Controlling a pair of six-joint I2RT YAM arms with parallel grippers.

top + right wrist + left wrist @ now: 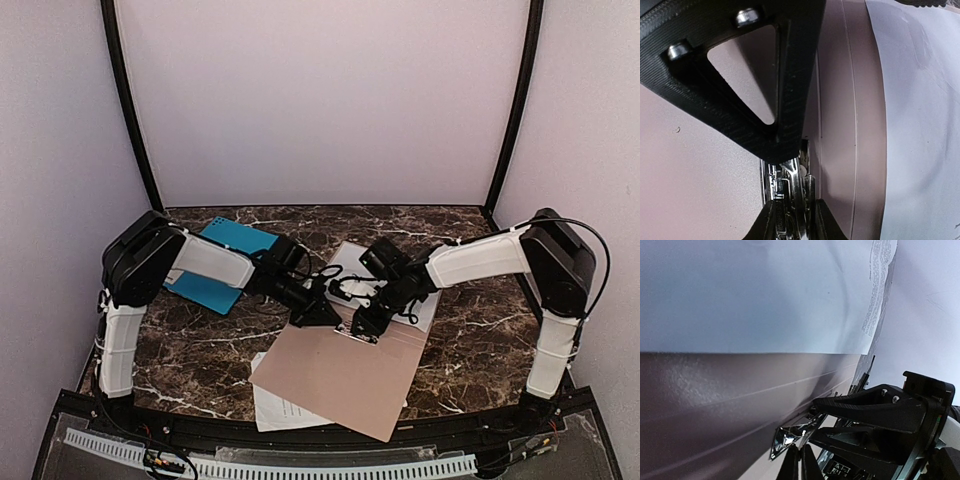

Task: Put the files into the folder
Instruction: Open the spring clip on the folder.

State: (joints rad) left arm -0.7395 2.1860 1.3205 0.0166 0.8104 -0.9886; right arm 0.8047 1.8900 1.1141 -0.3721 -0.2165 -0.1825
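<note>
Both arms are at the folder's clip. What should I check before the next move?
1. The right tool straddles the small metal clip: ok.
2. Its grip on the clip: cannot tell.
3. The left tool clear of the right tool: cannot tell, they are very close.
4. The white printed paper sheets inside the plain tan card folder: not ok, one pokes out from under its near-left corner.
5. The teal blue folder out of the way: ok, far left.
</note>
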